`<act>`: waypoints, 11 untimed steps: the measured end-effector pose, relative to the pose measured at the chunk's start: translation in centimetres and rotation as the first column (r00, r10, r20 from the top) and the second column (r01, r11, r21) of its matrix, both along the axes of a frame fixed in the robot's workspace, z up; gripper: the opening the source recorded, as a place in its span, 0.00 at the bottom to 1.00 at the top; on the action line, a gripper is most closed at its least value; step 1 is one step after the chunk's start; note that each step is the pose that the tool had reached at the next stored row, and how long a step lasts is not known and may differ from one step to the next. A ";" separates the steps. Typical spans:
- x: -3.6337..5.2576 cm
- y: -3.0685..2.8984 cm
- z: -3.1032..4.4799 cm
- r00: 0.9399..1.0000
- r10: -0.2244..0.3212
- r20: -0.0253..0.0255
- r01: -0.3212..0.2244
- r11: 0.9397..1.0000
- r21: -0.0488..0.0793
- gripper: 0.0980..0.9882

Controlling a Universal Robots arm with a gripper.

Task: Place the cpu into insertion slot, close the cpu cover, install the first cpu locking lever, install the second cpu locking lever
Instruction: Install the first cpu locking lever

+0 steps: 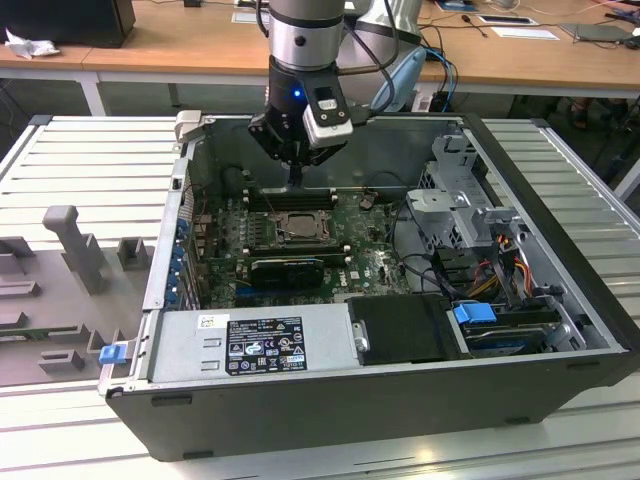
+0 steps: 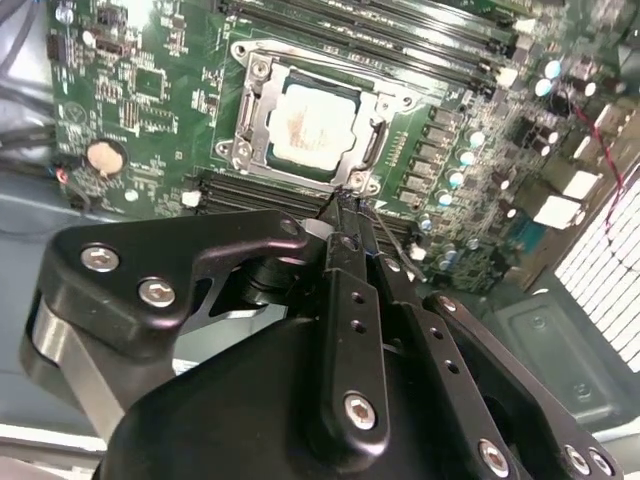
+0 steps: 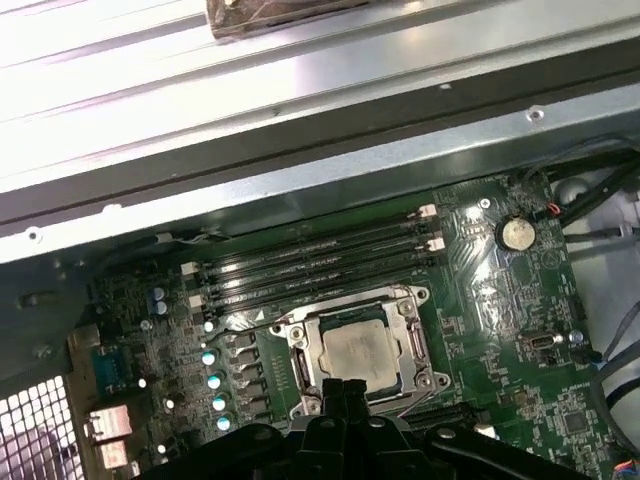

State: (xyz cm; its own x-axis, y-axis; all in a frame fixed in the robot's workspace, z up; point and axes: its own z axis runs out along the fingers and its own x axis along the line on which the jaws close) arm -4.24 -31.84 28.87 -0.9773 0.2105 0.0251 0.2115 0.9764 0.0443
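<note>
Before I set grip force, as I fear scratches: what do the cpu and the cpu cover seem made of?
The cpu looks like metal: a matte pale-silver top with a faint brownish smudge. The cpu cover seems stamped sheet metal, dark-silver and semi-glossy, its thin edges catching bright highlights. Looks alone cannot confirm either.

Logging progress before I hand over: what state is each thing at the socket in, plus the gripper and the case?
cpu: seated in the insertion slot, metal top up.
insertion slot: filled by the cpu.
cpu cover: closed, flat around the cpu.
locking levers: at least one raised, not latched; the other, cannot tell.
gripper: shut, tips close by the cover's edge.
computer case: open, side panel off.
</note>
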 end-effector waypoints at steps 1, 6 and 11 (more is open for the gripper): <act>0.00 0.00 -0.01 1.000 0.025 0.000 -0.025 1.000 0.000 0.01; 0.00 0.00 -0.09 0.995 0.095 0.009 -0.095 0.995 -0.001 0.01; -0.06 0.00 -0.26 0.990 0.131 0.054 -0.131 0.991 -0.003 0.01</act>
